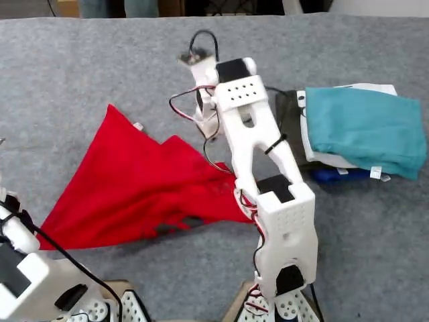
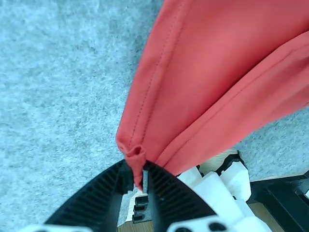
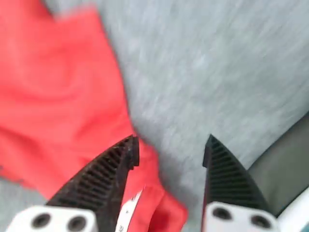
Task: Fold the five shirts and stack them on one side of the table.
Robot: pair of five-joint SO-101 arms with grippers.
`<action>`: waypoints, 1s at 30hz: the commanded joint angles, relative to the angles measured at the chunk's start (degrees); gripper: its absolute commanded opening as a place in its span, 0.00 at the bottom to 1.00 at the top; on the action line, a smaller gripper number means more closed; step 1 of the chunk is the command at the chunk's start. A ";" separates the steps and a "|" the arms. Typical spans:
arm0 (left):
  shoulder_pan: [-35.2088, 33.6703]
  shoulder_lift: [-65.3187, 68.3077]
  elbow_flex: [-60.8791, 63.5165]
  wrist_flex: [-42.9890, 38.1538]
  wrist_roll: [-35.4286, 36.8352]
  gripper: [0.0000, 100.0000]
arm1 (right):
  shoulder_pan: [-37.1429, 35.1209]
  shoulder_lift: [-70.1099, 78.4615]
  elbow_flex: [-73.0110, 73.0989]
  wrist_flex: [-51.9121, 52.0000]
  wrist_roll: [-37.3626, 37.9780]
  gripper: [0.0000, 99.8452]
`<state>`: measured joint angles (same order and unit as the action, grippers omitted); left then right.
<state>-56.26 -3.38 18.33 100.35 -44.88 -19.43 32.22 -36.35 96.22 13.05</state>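
A red shirt (image 1: pixel 141 188) lies spread and creased on the grey table (image 1: pixel 67 60), left of centre. My left gripper (image 2: pixel 137 176) is shut on a bunched corner of the red shirt (image 2: pixel 217 72), which hangs up off the cloth. The left arm (image 1: pixel 17 241) sits at the near left corner. My right gripper (image 3: pixel 169 150) is open with nothing between its fingers, just above the far edge of the red shirt (image 3: pixel 58 106) and bare table. The right arm (image 1: pixel 268 174) stretches from the near edge toward the table's middle.
A stack of folded shirts (image 1: pixel 365 127) lies at the right side, teal on top with white, dark and blue layers below. Its dark shirt (image 3: pixel 285 179) lies close beside the right gripper. Bare table runs along the far side and the far left.
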 commanded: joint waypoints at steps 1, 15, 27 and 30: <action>-0.57 -1.93 -0.22 0.44 -0.88 0.03 | -4.48 2.33 -8.40 -2.20 0.53 0.20; -0.57 -1.93 -0.13 0.44 -0.88 0.03 | -10.73 31.52 -38.64 4.48 0.53 0.19; -0.40 -1.93 -0.13 0.44 -0.88 0.03 | -11.69 35.30 -41.36 4.22 0.44 0.24; -0.22 -1.93 -0.13 0.44 -0.88 0.03 | -11.78 35.30 -41.36 4.04 0.44 0.24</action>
<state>-56.26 -3.38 18.33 100.35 -44.88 -30.42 67.74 -75.03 100.62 13.32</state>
